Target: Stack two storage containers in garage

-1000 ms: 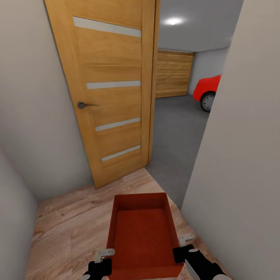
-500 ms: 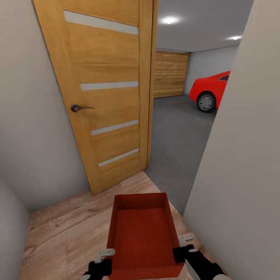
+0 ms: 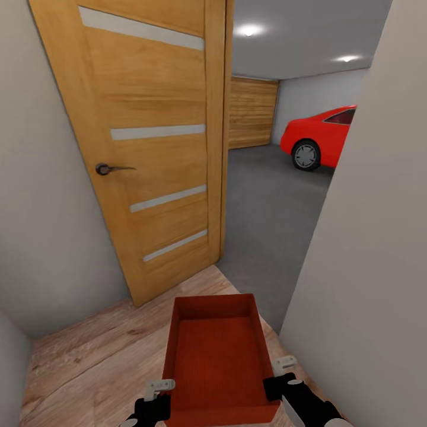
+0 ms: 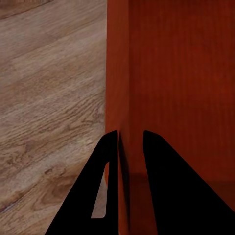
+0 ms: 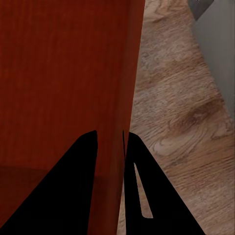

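Our left gripper point(image 4: 130, 147) was clamped on the left wall of the storage container point(image 3: 218, 356), one finger either side. The bin hung level between both jaws above the wood plank floor point(image 3: 95, 356), and our right gripper point(image 5: 110, 147) pinched its right wall, with the open door point(image 3: 148, 148), grey garage floor point(image 3: 267, 201) and red car point(image 3: 317, 136) ahead.

a wooden door point(image 3: 154, 148) with pale strips and a dark handle point(image 3: 105, 169) stood open at the left. light plank flooring point(image 3: 95, 350) lay below it. pale walls point(image 3: 373, 249) flanked the doorway. beyond it stood a red car point(image 3: 317, 137).
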Controlling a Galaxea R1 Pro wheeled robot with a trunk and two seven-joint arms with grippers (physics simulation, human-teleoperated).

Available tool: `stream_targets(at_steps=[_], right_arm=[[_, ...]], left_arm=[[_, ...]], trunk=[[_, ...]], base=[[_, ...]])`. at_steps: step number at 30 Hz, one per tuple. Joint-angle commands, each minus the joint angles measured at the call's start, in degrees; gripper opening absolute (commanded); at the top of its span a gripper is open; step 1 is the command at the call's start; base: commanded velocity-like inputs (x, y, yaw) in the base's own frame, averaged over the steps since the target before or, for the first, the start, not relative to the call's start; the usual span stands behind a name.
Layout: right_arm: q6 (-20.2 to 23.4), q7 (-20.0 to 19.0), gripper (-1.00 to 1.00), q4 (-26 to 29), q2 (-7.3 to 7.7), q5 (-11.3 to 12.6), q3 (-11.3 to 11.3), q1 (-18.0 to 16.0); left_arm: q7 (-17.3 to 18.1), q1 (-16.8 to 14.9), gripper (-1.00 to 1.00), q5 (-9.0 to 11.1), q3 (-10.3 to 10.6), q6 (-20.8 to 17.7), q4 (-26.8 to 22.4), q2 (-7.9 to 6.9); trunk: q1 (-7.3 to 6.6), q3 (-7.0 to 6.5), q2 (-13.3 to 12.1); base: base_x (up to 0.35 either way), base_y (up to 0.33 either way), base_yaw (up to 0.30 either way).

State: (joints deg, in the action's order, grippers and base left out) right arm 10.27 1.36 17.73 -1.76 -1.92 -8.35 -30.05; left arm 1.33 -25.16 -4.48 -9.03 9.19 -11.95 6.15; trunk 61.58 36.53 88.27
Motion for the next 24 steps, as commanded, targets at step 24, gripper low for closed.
stream_targets(at_steps=[24], right_arm=[[-3.51, -3.01, -1.00, 0.20, 0.88, -0.96, -2.37, -0.01]], left_arm=[[-0.19, -0.07, -1.00, -0.63, -0.02, 0.26, 0.26, -0.70]], trunk=[[0.01, 0.05, 0.03]], base=[[0.156, 0.068, -0.067]])
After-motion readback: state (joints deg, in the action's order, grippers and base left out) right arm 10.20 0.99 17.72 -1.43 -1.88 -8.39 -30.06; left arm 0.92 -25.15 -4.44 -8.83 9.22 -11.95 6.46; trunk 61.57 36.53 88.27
